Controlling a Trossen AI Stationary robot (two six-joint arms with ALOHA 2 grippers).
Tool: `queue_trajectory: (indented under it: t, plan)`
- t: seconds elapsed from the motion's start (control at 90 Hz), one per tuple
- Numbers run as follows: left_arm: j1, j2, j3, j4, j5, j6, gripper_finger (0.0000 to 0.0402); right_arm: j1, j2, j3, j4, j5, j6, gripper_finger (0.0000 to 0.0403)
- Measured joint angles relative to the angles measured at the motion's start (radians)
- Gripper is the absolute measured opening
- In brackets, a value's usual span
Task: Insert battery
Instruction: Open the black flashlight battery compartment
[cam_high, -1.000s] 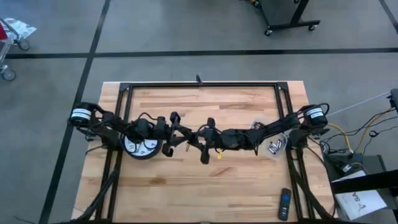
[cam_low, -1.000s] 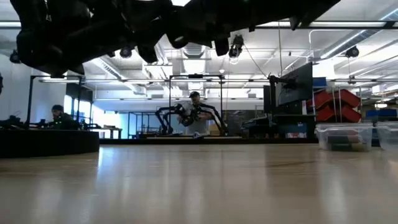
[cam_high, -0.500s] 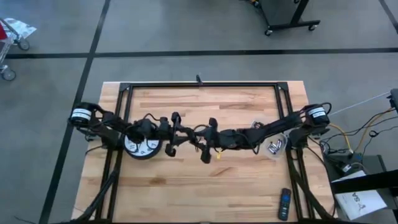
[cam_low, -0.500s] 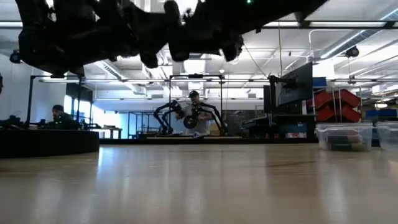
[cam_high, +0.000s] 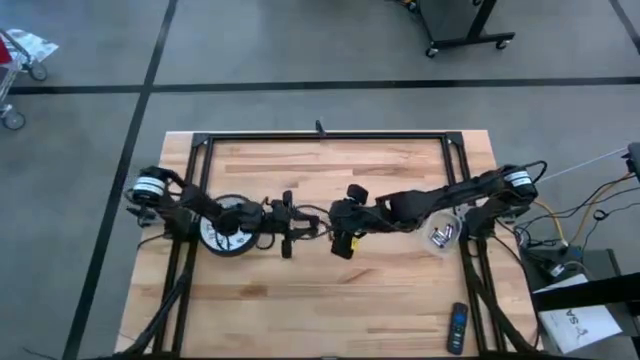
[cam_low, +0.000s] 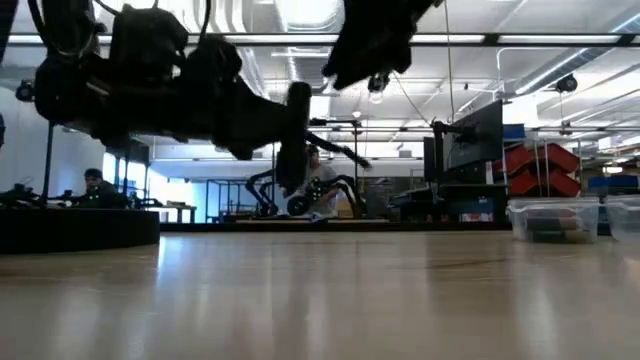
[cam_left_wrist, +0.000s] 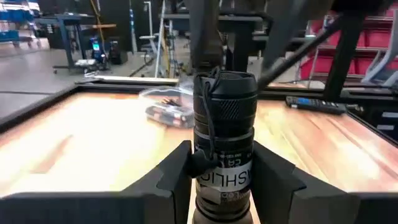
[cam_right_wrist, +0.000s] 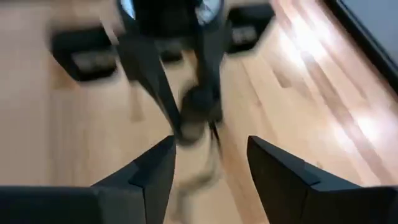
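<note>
A black flashlight (cam_left_wrist: 224, 124) with white lettering and a cord stands upright between the fingers of my left gripper (cam_left_wrist: 221, 168), which is shut on it above the middle of the table (cam_high: 290, 228). In the low view the flashlight (cam_low: 297, 130) shows as a dark upright bar, clear of the tabletop. My right gripper (cam_high: 345, 228) hovers just to its right, higher up (cam_low: 375, 45), open (cam_right_wrist: 208, 149), with nothing between its fingers. Batteries (cam_left_wrist: 168, 112) lie in clear wrapping on the table toward its right side (cam_high: 441, 236). My left gripper pinches the flashlight's lettered body (cam_left_wrist: 225, 179) between its two fingers. The fingers come level from the table's left and lie across the flashlight. It stands upright in the hold, its open-looking top end (cam_left_wrist: 225, 79) up, lifted clear of the table.
A round black-and-white clock (cam_high: 222, 230) lies under my left arm. A dark remote control (cam_high: 456, 328) lies near the table's front right corner. A black frame (cam_high: 320, 137) runs along the table's far and side edges. Bare wood stretches across the near half.
My left gripper has moved a little toward the table's right and sunk lower, carrying the flashlight. My right gripper has drawn back toward the right and far side and risen, turning at the wrist, so the two grippers now stand apart.
</note>
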Motion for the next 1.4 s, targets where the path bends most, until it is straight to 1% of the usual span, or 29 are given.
queue_trajectory:
  t: [0.067,0.144,0.256,0.378,0.489,0.611,0.733,0.889,1.1,1.3,1.4]
  plan:
    - [-0.019,0.062,0.022,0.054,0.001,0.0,0.0108,0.0,0.001,0.008,-0.001,-0.04,0.0,0.0193]
    - [-0.033,0.124,0.054,0.1,0.002,-0.001,0.0116,-0.001,0.012,0.008,-0.01,-0.064,0.0,0.0201]
    - [-0.04,0.19,0.093,0.12,-0.002,-0.004,0.0119,-0.002,0.027,0.005,-0.028,-0.072,0.005,0.0213]
    - [-0.041,0.245,0.129,0.121,-0.005,-0.004,0.0113,-0.002,0.058,0.004,-0.031,-0.094,0.005,0.0226]
    - [-0.042,0.275,0.141,0.12,-0.005,-0.004,0.0113,-0.002,0.094,0.003,-0.037,-0.124,0.005,0.0236]
    - [-0.043,0.281,0.141,0.125,-0.005,-0.004,0.0122,-0.002,0.114,0.003,-0.042,-0.123,0.005,0.0244]
    - [-0.043,0.281,0.136,0.123,-0.005,0.002,0.012,-0.005,0.124,0.002,-0.05,-0.115,0.005,0.0244]
    - [-0.043,0.281,0.136,0.123,-0.006,0.015,0.0116,-0.013,0.144,0.002,-0.045,-0.114,0.003,0.0226]
    - [-0.044,0.281,0.138,0.115,-0.007,0.017,0.0124,-0.017,0.163,-0.002,-0.054,-0.114,-0.003,0.0192]
    - [-0.043,0.28,0.137,0.097,-0.008,0.022,0.0118,-0.017,0.163,-0.002,-0.05,-0.115,-0.003,0.0151]
    - [-0.043,0.28,0.139,0.094,-0.009,0.022,0.0123,-0.017,0.163,-0.002,-0.05,-0.116,-0.003,0.0127]
